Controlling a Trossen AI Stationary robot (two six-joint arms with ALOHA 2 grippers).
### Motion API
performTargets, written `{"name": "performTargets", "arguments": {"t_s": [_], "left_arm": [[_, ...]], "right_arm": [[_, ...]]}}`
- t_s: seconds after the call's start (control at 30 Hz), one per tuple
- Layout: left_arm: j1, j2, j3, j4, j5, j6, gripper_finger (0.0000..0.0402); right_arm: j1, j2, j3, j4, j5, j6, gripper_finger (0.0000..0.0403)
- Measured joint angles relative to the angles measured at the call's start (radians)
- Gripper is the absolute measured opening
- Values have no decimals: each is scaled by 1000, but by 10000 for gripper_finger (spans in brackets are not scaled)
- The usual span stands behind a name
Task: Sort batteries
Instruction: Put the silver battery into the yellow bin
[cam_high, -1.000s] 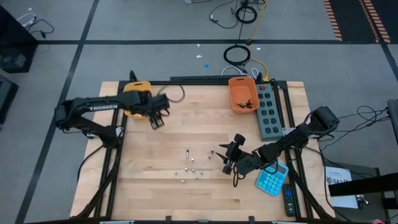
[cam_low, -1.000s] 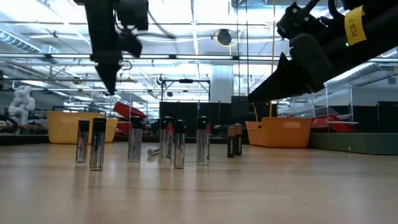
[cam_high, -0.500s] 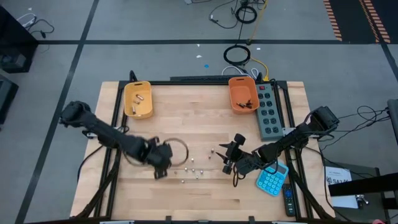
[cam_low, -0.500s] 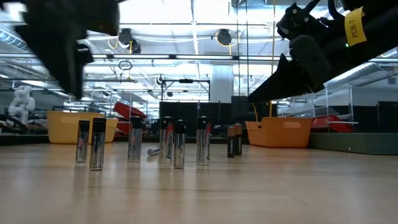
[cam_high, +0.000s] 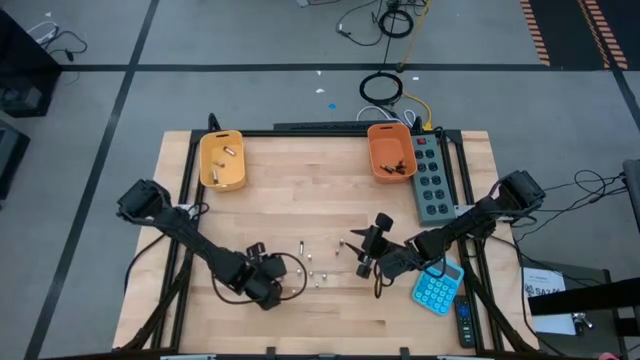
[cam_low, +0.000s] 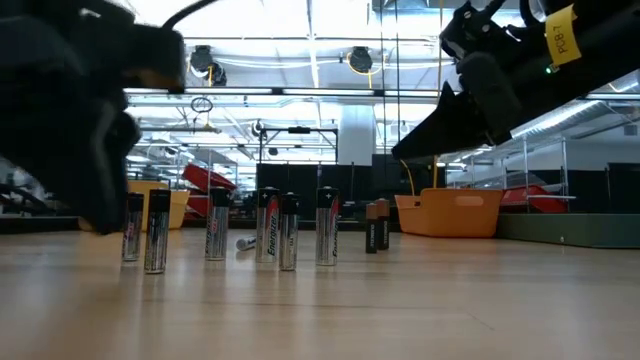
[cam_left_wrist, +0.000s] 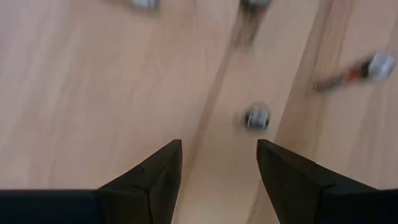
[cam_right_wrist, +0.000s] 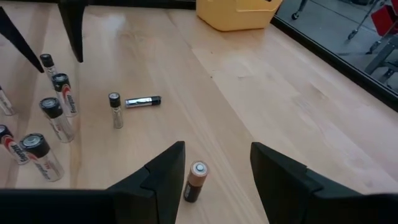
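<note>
Readable on the standing batteries (cam_low: 270, 228) at centre of the low view: "Energizer". At upper right there, a yellow tag (cam_low: 561, 32) reading "PCB". Light wooden tabletop (cam_high: 330, 205); beyond it, a lit hall with ceiling beams. Lower left of the high view: left hand (cam_high: 268, 291), fingers partly open, holding nothing, just beside the silvery cells. Right of centre: right hand (cam_high: 364, 254), fingers parted and empty, above a copper-topped battery (cam_right_wrist: 194, 180). Yellow bin (cam_high: 221, 160) upper left, orange bin (cam_high: 391, 152) upper right.
</note>
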Motion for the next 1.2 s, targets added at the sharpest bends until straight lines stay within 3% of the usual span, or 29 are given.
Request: {"name": "performTargets", "arguments": {"t_s": [0.23, 0.5, 0.57, 0.7, 0.73, 1.03, 1.2], "left_arm": [[-1, 4, 0, 68, -82, 34, 216], [-1, 50, 0, 105, -76, 47, 209], [-1, 68, 0, 152, -64, 71, 181], [-1, 95, 1, 186, -38, 113, 44], [-1, 95, 2, 177, -34, 109, 33], [-1, 67, -1, 134, -27, 108, 33], [24, -52, 0, 24, -102, 157, 33]], "right_arm": [[0, 0, 0, -8, -6, 0, 173], [0, 0, 0, -9, -7, 0, 173], [0, 0, 0, -9, -7, 0, 173], [0, 0, 0, -8, -6, 0, 173], [0, 0, 0, -7, -6, 1, 173], [0, 0, 0, -7, -6, 1, 173], [0, 0, 0, -7, -6, 1, 173]]}}
